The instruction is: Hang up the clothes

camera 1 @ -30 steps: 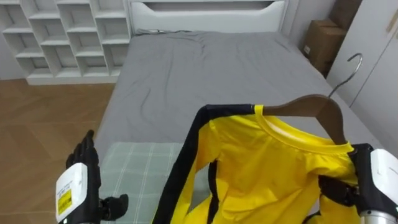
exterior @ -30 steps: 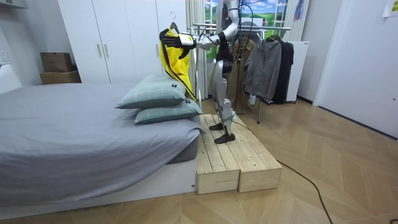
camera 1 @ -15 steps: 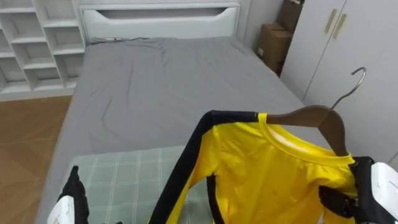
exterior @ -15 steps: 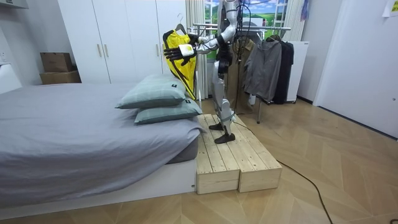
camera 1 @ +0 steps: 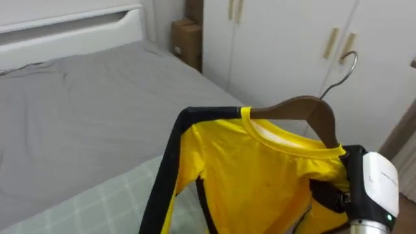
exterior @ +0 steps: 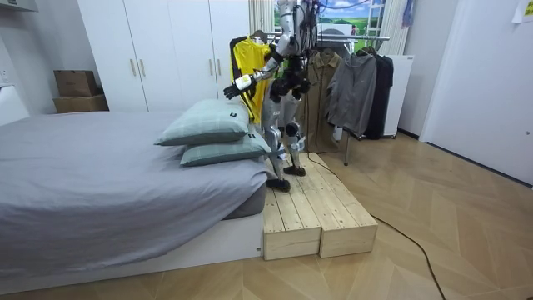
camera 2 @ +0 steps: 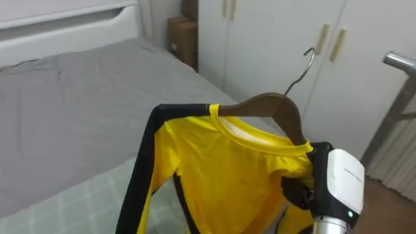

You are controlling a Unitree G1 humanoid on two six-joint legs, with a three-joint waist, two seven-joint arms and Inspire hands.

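Item: yellow jersey [camera 1: 260, 175], black band along one shoulder and sleeve, yellow collar. Draped on a wooden hanger [camera 1: 300, 109]; the collar sits at the hanger's neck and the body falls down out of the eye views

Hanger: dark brown wood, curved arms, one arm bare above the cloth. Its wire hook [camera 1: 339, 80] points up and to the right, free of any rail, in front of the wardrobe doors

Right hand [camera 1: 374, 185]: low at the right of the eye views, white back toward the camera, dark fingers closed on the jersey's shoulder where the hanger's end lies under the cloth. It carries jersey and hanger clear of the bed

Left hand [exterior: 231, 88]: in the room view, stretched out in front of the jersey toward the pillows; whether it is open or closed cannot be told

Surroundings:
- bed [camera 1: 78, 110], grey cover, white headboard [camera 1: 71, 26] at its far end
- green checked pillow [camera 1: 97, 208] beneath the jersey; the room view shows two stacked
- white wardrobe [camera 1: 279, 39] with pale brass handles, behind the hook
- cardboard box [camera 1: 185, 39] on the floor between bed and wardrobe
- clothes rail [camera 2: 400, 62], its metal end at the right edge, apart from the hook
- wooden platform [exterior: 312, 208] beside the bed; the robot stands on it, near the pillows, with hung dark garments [exterior: 358, 87] behind it
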